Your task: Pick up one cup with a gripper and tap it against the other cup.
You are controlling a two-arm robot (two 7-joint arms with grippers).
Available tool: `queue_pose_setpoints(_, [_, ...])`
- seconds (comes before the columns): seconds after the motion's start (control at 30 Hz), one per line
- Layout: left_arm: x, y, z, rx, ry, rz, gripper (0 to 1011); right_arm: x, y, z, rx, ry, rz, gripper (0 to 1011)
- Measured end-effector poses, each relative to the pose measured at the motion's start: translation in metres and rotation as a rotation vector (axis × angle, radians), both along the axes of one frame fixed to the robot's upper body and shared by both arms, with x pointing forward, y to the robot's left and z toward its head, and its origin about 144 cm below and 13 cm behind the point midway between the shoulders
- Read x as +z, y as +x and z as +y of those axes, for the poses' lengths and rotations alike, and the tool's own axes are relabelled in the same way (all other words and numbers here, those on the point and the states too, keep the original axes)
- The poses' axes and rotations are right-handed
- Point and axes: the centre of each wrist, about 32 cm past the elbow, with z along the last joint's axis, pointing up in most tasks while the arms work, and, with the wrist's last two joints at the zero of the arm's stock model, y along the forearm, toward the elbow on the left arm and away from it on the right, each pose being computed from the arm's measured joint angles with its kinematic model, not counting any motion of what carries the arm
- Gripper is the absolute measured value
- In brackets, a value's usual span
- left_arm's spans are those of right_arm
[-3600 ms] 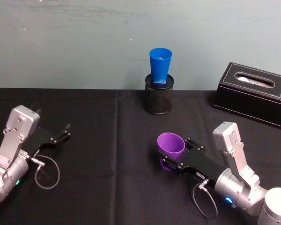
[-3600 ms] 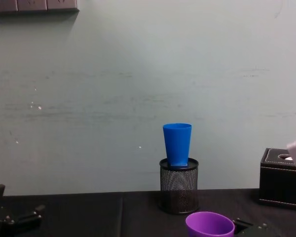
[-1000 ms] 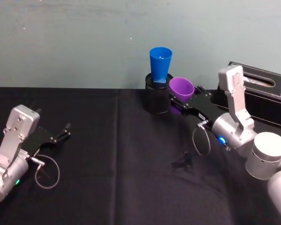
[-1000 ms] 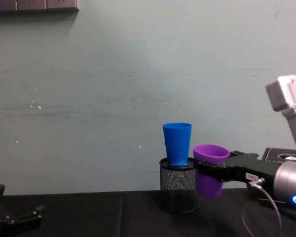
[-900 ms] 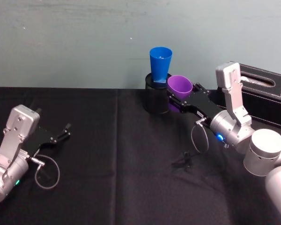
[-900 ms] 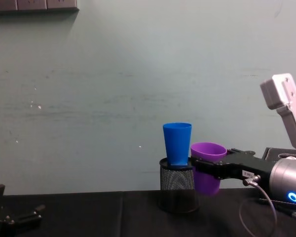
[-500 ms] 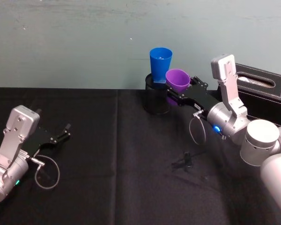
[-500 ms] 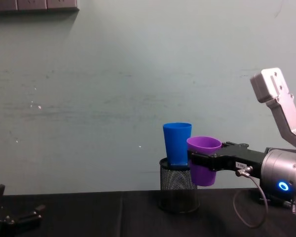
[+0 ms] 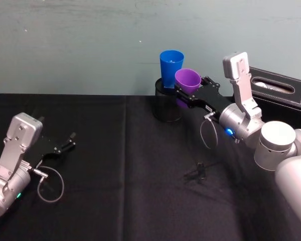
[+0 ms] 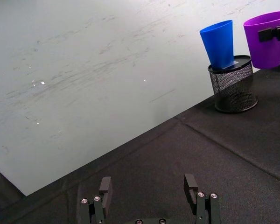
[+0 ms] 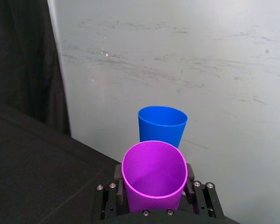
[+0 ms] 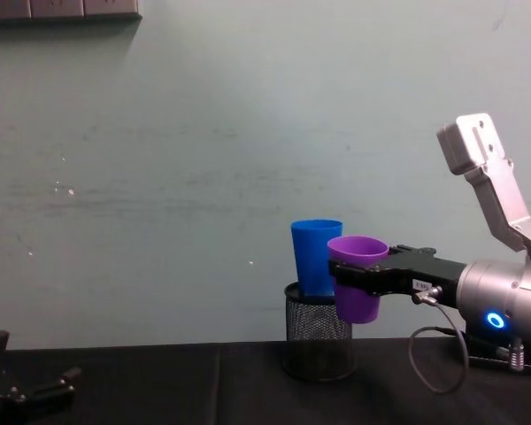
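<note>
My right gripper [image 9: 184, 93] is shut on the purple cup [image 9: 187, 79] and holds it upright in the air, level with the upper half of the blue cup [image 9: 171, 67]. The blue cup stands on top of a black mesh pen holder [image 9: 167, 106] at the back of the table. In the chest view the purple cup [image 12: 356, 289] overlaps the blue cup [image 12: 315, 257]. The left wrist view shows a narrow gap between the purple cup [image 10: 267, 33] and the blue cup [image 10: 220, 43]. The left gripper [image 9: 69, 140] is held open above the table at the left, far from both.
A black tissue box [image 9: 283, 91] sits at the back right, behind my right arm. A small black clip [image 9: 197, 173] lies on the black cloth [image 9: 120, 191] near the middle. The wall [image 9: 80, 45] rises just behind the pen holder.
My right gripper has carried the purple cup up off the table, then left and higher until it sits right beside the blue cup. The left arm has not moved.
</note>
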Motion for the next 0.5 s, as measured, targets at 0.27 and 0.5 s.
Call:
queue_pose_setpoints(0.27, [0.0, 0.0, 0.0, 0.0, 0.0, 0.0, 1011, 0.0048, 0.0053, 0.0014, 0.005, -0.006, -0.007, 734])
queue_pose_setpoints(0.5, [0.0, 0.0, 0.0, 0.0, 0.0, 0.0, 1011, 0.006, 0.0058, 0.0016, 0.008, -0.008, -0.01, 735])
